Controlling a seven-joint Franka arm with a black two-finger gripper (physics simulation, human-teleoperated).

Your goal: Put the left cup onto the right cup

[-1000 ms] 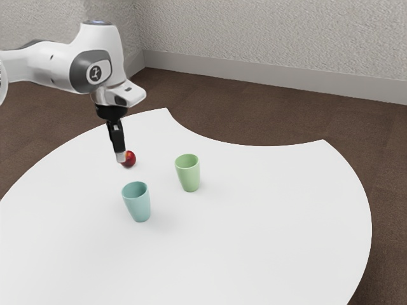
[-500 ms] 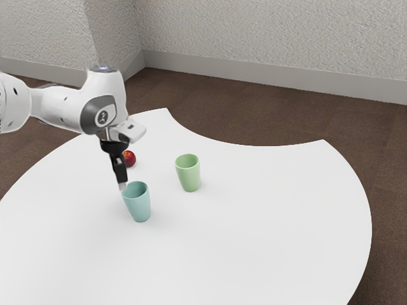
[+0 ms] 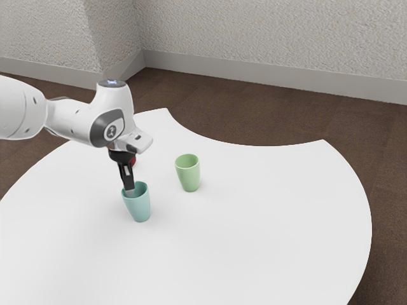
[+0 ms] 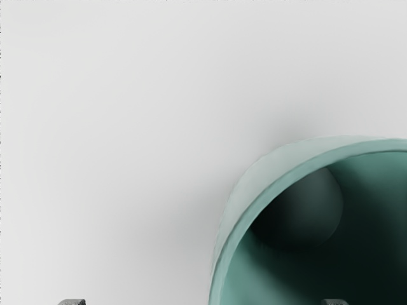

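Gripper (image 3: 128,187) low at teal cup (image 3: 137,203), fingers (image 4: 71,302) spread wide: one outside the wall, one over the mouth, no pinch. Teal cup upright on white table (image 3: 273,216), nr green cup (image 3: 187,173), not touching. Red ball (image 3: 131,164) partly hidden behind gripper.

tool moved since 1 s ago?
Yes. The tool has come down and nearer the camera, from above and to the exterior view's left of the teal cup to that cup's rim. The cup itself has stayed put.
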